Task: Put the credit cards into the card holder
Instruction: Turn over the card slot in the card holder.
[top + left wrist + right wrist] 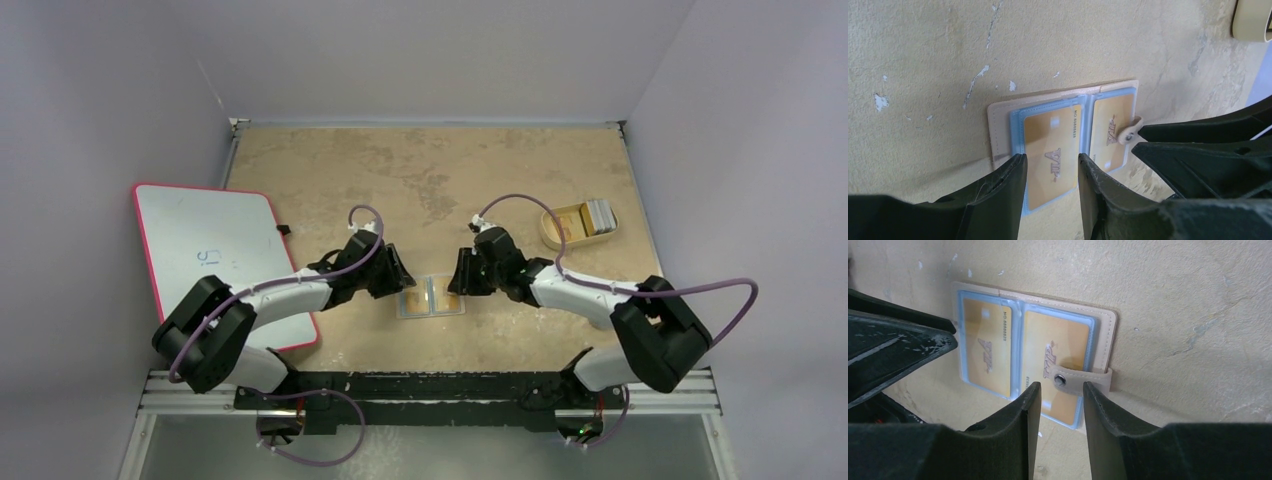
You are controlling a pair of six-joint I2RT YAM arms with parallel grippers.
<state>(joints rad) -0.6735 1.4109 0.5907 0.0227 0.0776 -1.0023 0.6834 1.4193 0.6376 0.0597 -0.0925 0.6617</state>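
While the card holder (999,130) is lying open on the tan table (400,170), gold credit cards (985,345) showing in both halves, the left gripper (1050,162) and right gripper (1060,387) are sitting half-spread over its opposite ends, pinching nothing; pale walls (100,90) are enclosing the table.

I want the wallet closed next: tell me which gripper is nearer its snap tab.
Right. The right gripper is poised right at the snap tab on the card holder's right edge; the left gripper is over the opposite half.

Pink-edged whiteboard (220,240) left, tan tray (549,231) right
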